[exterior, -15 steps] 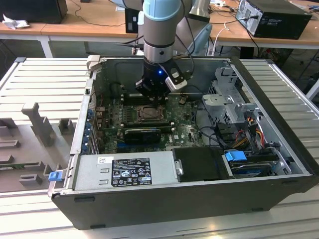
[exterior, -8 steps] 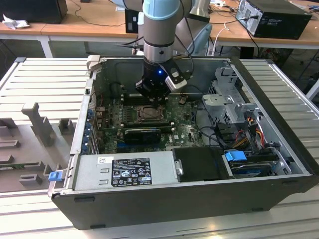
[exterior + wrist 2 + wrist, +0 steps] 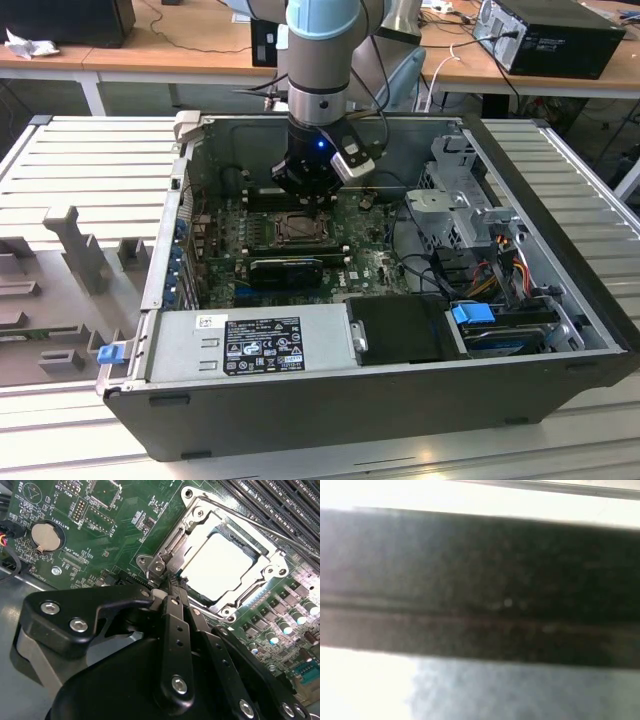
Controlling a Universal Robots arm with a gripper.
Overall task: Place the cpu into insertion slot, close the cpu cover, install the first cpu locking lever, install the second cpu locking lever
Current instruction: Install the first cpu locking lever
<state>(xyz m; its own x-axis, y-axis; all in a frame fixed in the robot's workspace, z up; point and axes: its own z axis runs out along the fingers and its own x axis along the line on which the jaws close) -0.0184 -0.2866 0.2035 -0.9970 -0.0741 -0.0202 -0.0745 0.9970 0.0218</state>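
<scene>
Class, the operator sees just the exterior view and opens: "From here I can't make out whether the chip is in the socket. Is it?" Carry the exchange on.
Observer: Yes. In the second wrist view the cpu lies flat in place, silver face up.
Operator: And the cover?
Observer: The cpu cover is down flat around it, and the chip shows through its window.
Operator: Where exactly is the gripper?
Observer: The gripper is at one corner of the cover, on the side towards the round battery.

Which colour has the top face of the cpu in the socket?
Silver-grey, shining nearly white, best seen in the second wrist view: the cpu.
</scene>
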